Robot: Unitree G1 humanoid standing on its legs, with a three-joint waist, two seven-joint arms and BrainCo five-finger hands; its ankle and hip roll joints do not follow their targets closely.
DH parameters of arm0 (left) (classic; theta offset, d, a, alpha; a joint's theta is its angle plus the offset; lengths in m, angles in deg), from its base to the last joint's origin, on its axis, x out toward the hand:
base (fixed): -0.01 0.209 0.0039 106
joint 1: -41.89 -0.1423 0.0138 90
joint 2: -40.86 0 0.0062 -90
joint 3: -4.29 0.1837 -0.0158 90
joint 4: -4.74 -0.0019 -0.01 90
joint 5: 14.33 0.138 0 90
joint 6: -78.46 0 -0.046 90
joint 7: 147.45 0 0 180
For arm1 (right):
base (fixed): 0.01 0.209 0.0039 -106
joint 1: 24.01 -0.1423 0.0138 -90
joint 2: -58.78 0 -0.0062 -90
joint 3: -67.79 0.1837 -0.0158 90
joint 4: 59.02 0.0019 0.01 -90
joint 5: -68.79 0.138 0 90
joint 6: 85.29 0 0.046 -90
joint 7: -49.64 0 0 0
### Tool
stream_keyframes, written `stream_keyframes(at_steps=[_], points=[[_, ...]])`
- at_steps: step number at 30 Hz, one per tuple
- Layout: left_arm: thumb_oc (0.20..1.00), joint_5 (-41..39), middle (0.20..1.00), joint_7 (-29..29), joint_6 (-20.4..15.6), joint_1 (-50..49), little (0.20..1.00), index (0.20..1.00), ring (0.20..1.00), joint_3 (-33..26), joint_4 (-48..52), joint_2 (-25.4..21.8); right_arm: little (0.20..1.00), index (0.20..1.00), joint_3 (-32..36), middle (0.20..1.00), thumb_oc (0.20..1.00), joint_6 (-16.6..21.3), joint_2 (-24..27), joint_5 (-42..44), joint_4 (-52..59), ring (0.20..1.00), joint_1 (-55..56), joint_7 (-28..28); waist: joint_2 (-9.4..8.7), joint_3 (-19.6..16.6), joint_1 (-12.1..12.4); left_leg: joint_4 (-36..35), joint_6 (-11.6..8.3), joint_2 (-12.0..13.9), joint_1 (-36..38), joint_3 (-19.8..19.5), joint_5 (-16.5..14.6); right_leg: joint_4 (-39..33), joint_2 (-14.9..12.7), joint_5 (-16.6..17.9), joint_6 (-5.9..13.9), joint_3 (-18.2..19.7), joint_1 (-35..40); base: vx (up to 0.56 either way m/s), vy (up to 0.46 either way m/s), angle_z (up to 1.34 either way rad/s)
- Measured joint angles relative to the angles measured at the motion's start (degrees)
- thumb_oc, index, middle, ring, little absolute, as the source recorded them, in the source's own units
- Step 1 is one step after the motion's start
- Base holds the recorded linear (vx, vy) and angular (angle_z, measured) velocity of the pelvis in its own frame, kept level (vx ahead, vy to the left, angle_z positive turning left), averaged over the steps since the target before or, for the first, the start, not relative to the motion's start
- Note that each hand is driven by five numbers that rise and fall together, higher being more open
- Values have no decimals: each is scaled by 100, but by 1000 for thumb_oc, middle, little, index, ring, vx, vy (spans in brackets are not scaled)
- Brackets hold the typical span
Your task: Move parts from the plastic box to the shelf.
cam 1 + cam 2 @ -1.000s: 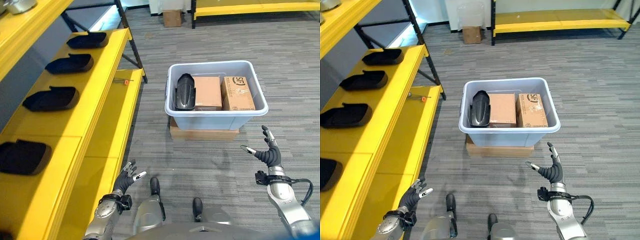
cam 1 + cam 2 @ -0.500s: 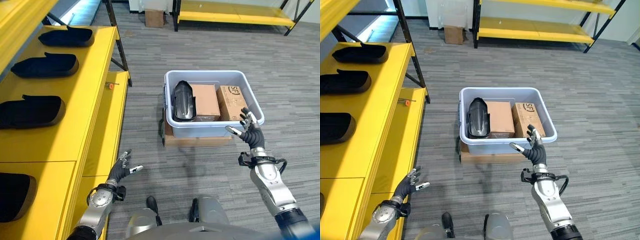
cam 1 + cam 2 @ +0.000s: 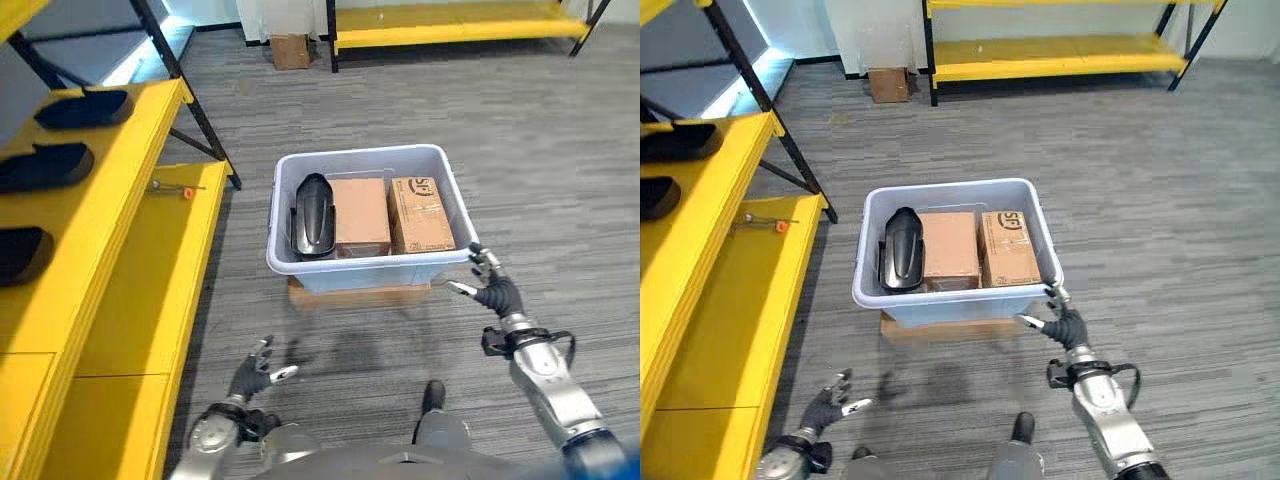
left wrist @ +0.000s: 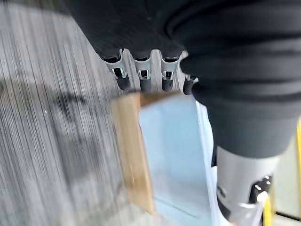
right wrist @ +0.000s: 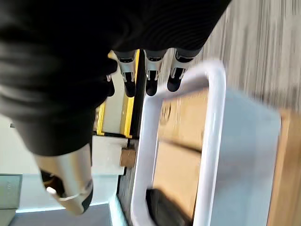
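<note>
Over at 9 o'clock the yellow shelf (image 3: 90, 190) has dark parts (image 3: 45, 165) sitting on it. The left hand (image 3: 252, 374) hangs low at 7 o'clock, fingers spread, holding nothing. Dead center, the plastic box (image 3: 368, 270) sits on a flat carton (image 3: 360, 295), with a black part (image 3: 311, 215) beside two cardboard boxes (image 3: 358, 214). The right hand (image 3: 492, 292) hovers just off its near right corner, fingers wide.

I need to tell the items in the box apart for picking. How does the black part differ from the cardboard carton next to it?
The black part is dark, glossy and rounded with a tapered end; the middle cardboard carton is brown, matte and square-edged. The black part is narrower than the carton and lies at the left end of the plastic box, while the carton lies in the middle. Both lie inside the box, side by side, untouched by either hand.
</note>
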Motion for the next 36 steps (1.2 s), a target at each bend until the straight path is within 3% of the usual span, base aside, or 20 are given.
stream_keyframes(at_steps=[1,3,6,9,11,12,13,14,15,16,19,23,27,28,29,30,33,36], points=[[1000,4,1000,80,-1,21,1000,1000,1000,-8,-3,6,1000,1000,26,1000,1000,27,113,-112,29,1000,-51,-4,-78,-40,-10,180,-112,61,-75,5,715,90,20,-214,-101,-41,92,197,-496,-2],[1000,4,1000,130,-18,122,1000,1000,1000,4,-79,-37,1000,1000,194,1000,1000,102,133,-253,1,1000,-66,-34,-108,-102,-15,372,-225,239,-299,-1,1311,221,133,-437,-278,-130,87,122,-275,14],[1000,2,1000,187,-18,237,1000,1000,1000,58,-103,-69,1000,1000,298,1000,1000,158,361,-268,9,1000,-69,-187,49,-173,-111,502,55,478,-493,54,1560,504,358,-663,-511,-326,86,58,-257,27],[1000,3,1000,189,-17,430,1000,1000,1000,102,-115,-167,1000,1000,433,1000,1000,369,441,-262,56,1000,-41,-338,86,-181,-332,386,360,595,-621,538,1816,782,358,-901,-634,-684,45,63,-164,51],[1000,3,1000,179,-28,541,1000,1000,1000,104,-109,-188,1000,1000,441,1000,1000,437,435,-252,55,1000,-43,-379,114,-191,-318,490,350,576,-615,680,1807,759,338,-904,-640,-693,105,101,-91,9],[1000,3,1000,178,-34,631,1000,1000,1000,94,-78,-231,1000,1000,442,1000,1000,495,338,-227,30,1000,-43,-301,-30,-126,-286,916,-251,388,-772,489,1176,617,205,-870,-628,-584,212,70,-40,-7],[1000,3,1000,178,-39,677,1000,1000,1000,92,25,-290,1000,1000,436,1000,1000,511,247,-201,33,1000,-41,-195,-121,-75,-228,983,-544,-179,-796,276,235,475,-22,-756,-566,-519,312,71,-2,-21],[1000,3,1000,175,-46,686,1000,1000,1000,86,195,-349,1000,1000,422,1000,1000,544,230,-202,38,1000,-32,-106,-104,-81,-180,838,-398,-607,-802,234,-156,373,-63,-672,-519,-448,320,142,51,-34],[1000,1,1000,173,-59,666,1000,1000,1000,53,362,-411,1000,1000,408,1000,1000,541,219,-208,34,1000,-16,10,40,-111,-142,598,-150,-807,-773,482,-267,301,12,-626,-455,-432,341,214,87,-6],[1000,1,1000,173,-41,689,1000,1000,1000,-9,383,-516,1000,1000,330,1000,1000,534,122,-207,39,1000,83,63,111,-166,-203,333,-44,-792,-553,697,-424,238,90,-656,-342,-524,447,242,124,11],[1000,7,1000,170,-35,850,1000,1000,1000,-135,359,-665,1000,1000,-39,1000,1000,497,68,-246,66,1000,109,147,123,-185,-154,-207,-111,-797,-270,662,-784,185,164,-674,-196,-560,473,179,177,13],[1000,-1,1000,140,-11,750,1000,1000,1000,-133,246,-674,1000,1000,-208,1000,1000,450,-25,-234,45,1000,206,116,-44,-181,-24,-76,31,-1023,-293,849,-970,103,-38,-539,-89,-385,376,192,233,-16],[1000,-27,1000,59,-33,664,1000,1000,1000,-189,17,-658,1000,1000,-243,1000,1000,412,-180,-230,35,1000,196,190,-107,-117,120,375,160,-1057,-267,521,-1154,-103,-36,-357,-159,-39,498,213,303,-44],[1000,-27,1000,58,-71,622,1000,1000,1000,-193,0,-624,1000,1000,-186,1000,1000,413,-177,-223,45,1000,190,241,-97,-105,98,353,85,-1023,-276,507,-1330,-104,-2,-353,-150,-21,532,127,178,-30],[1000,-26,1000,61,-107,624,1000,1000,1000,-189,-116,-578,1000,1000,-144,1000,1000,399,-203,-204,43,1000,184,238,-11,-125,23,109,-33,-1045,-104,518,-1323,-74,19,-306,-78,-33,545,189,245,-9],[1000,-26,1000,60,-134,642,1000,1000,1000,-190,-113,-603,1000,1000,-161,1000,1000,399,-183,-204,82,1000,204,254,-45,-122,-29,11,-39,-1111,-73,523,-1271,-80,-21,-293,-47,-29,542,245,324,1],[1000,17,1000,57,-250,796,1000,1000,1000,-215,-184,-621,1000,1000,-177,1000,1000,323,-243,-206,87,1000,178,281,-300,-31,14,-13,6,-1186,-98,567,-1314,-109,-71,-294,-44,0,532,195,279,0],[1000,132,1000,51,-347,820,1000,1000,1000,-224,-181,-849,1000,1000,-218,1000,1000,264,-483,-200,91,1000,66,267,-694,-40,103,148,29,-1220,-139,589,-1470,8,-133,-339,-35,30,492,213,249,-3]])
